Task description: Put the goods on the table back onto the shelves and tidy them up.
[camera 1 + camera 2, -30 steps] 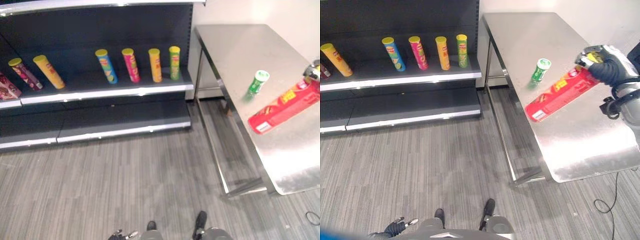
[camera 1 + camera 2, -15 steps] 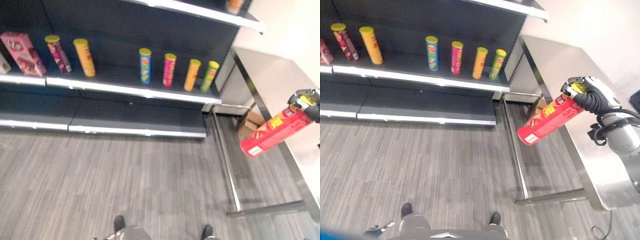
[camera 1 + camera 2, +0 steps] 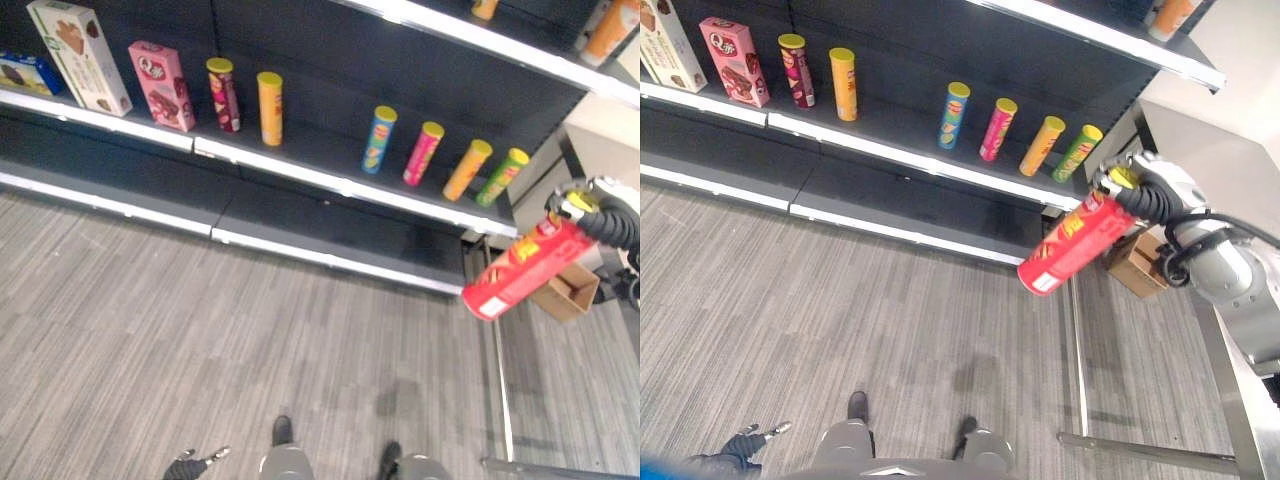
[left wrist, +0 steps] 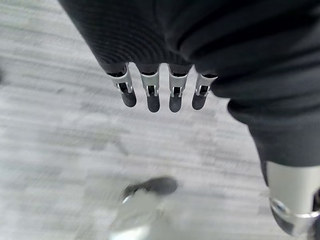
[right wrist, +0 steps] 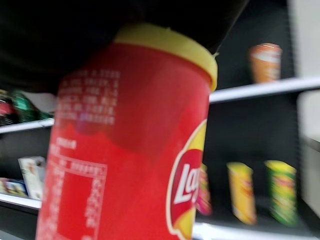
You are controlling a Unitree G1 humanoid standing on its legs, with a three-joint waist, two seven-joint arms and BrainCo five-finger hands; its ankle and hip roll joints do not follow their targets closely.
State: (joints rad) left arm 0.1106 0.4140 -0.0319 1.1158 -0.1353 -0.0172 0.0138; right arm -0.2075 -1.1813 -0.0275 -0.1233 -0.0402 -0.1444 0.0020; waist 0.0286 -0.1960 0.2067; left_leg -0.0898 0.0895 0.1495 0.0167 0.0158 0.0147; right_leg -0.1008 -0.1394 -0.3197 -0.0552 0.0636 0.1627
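One red canister [image 3: 522,268], carried away from the bench since a second ago, hangs at right of the left eye view, the right hand [image 3: 600,212] clamped on its lidded end, facing the shelf [image 3: 340,185]. Left wrist view: left hand [image 4: 160,92], fingers relaxed, empty.

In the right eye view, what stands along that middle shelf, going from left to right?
Pale box → pink box → maroon can → orange can → blue can → pink can → orange-yellow can → green can.

A shop: dark shelves [image 3: 330,185] stocked with snack tubes [image 3: 379,140].
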